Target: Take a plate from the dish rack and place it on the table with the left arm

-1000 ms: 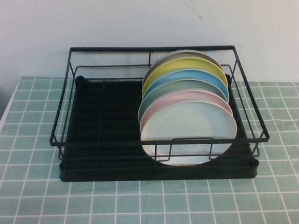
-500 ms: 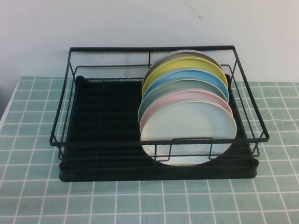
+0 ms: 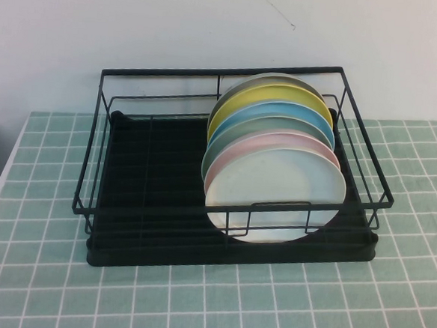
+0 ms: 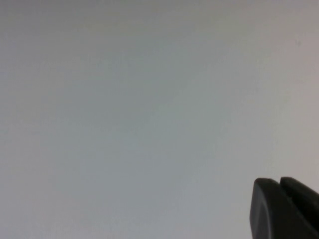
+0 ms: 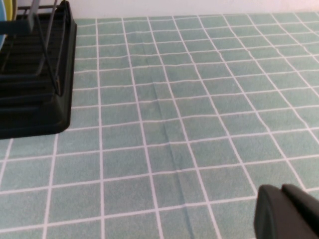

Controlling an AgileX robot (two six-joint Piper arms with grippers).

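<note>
1. Nothing has moved in the high view since the earlier frames: the stack of plates and the dish rack (image 3: 233, 172) sit exactly as they did, and neither arm has entered the high view.
2. The plate (image 3: 280, 194), very pale mint-white, stands on edge at the front of the row, in the right half of the dish rack, leaning against the pale pink plate (image 3: 268, 146) behind it.
3. Behind those come a grey-green plate (image 3: 270, 125), a light blue plate (image 3: 271, 113), a yellow plate (image 3: 272, 96) and another rim at the back.
4. The left gripper (image 4: 286, 209) is closed and empty; its wrist camera faces only blank wall, well away from the rack.
5. The right gripper (image 5: 289, 211) hovers low over the table (image 5: 199, 124), beside the rack's corner; its fingers are closed.
6. The task looks unstarted: the reach comes first.
7. Next, the left arm must swing over, open, and take the plate's top rim.
8. The rack's front wire loop (image 3: 278, 217) crosses the plate's face, so lifting upward seems necessary.
</note>
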